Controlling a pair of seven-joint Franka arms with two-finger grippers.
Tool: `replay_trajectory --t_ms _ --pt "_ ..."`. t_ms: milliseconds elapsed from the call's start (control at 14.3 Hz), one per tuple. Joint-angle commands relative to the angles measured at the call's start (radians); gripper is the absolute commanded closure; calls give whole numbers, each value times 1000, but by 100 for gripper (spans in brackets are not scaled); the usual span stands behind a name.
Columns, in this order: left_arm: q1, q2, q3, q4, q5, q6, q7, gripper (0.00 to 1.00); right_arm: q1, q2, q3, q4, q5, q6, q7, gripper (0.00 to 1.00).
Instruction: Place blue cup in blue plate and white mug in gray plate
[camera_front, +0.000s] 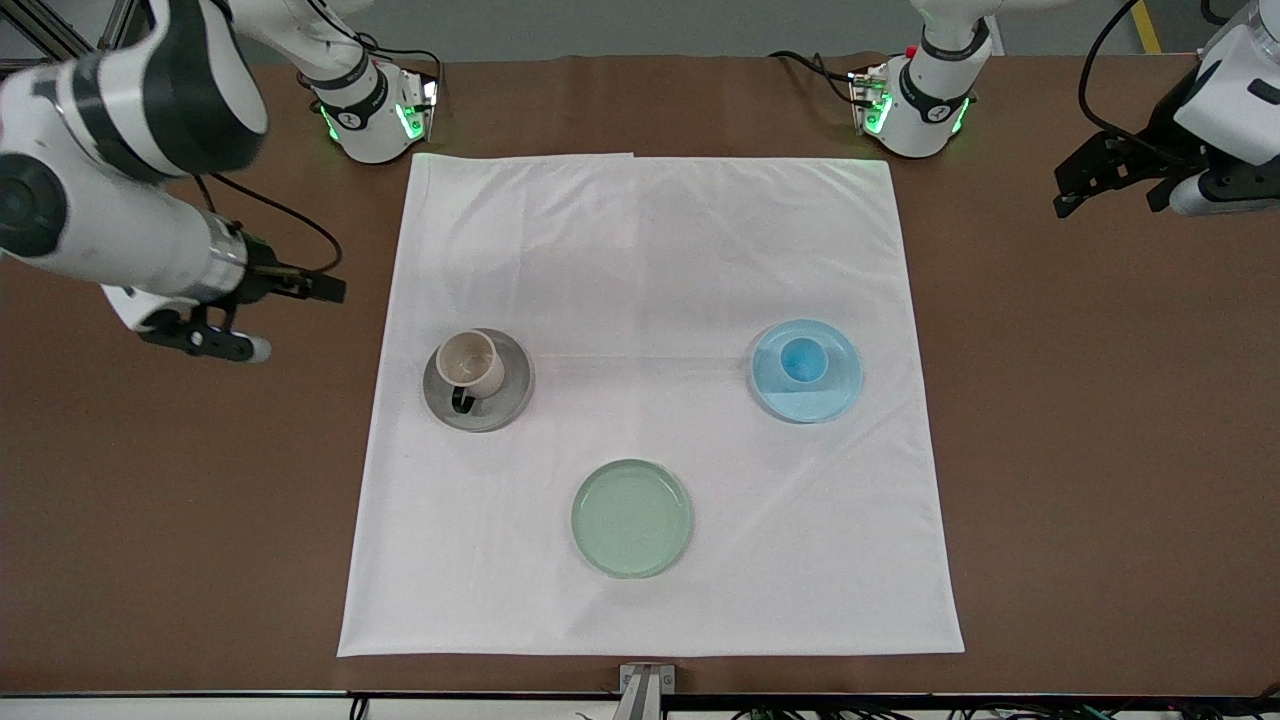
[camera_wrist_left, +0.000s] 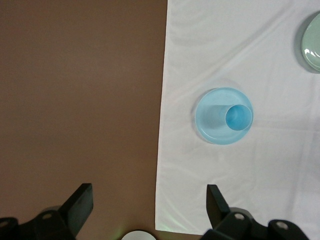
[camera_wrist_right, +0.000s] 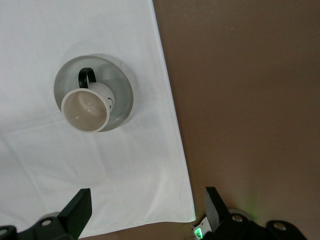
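Observation:
The light-blue cup (camera_front: 802, 360) stands upright in the blue plate (camera_front: 832, 397), toward the left arm's end of the cloth. The cream white mug (camera_front: 470, 364) with a dark handle stands upright on the gray plate (camera_front: 508, 398), toward the right arm's end. My left gripper (camera_front: 1112, 198) is open and empty over bare table off the cloth's edge. My right gripper (camera_front: 280, 318) is open and empty over bare table beside the gray plate. The left wrist view shows the cup (camera_wrist_left: 238, 117) in the blue plate (camera_wrist_left: 210, 120). The right wrist view shows the mug (camera_wrist_right: 87, 110) on the gray plate (camera_wrist_right: 123, 87).
A pale green plate (camera_front: 632, 518) lies empty on the white cloth (camera_front: 650, 250), nearer the front camera than the other two plates; its edge also shows in the left wrist view (camera_wrist_left: 312, 42). The two arm bases (camera_front: 370, 115) (camera_front: 915, 105) stand along the table's back edge.

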Motion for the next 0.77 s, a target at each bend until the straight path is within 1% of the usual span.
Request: replay_trajectory --t_ms 0,140,280,420,559,699 --pt "-3 -29 -6 -34 34 23 -21 0 -117 -130 15 -139 -17 27 -163 0" --pt "-2 -34 -35 -34 49 18 -48 0 -196 -133 15 -135 -20 30 -277 0" --pt "-1 -32 -39 -28 45 23 -53 0 -239 -127 15 -116 -24 44 -339 0" --pt "-5 -23 -39 -20 46 21 -55 0 -241 -122 15 -49 -39 44 -340 0" --pt "-3 -3 -39 -16 46 24 -53 0 -242 -92 15 49 -64 44 -340 0" --pt "-2 0 -37 -13 46 29 -53 0 -244 -60 17 135 -63 46 -340 0"
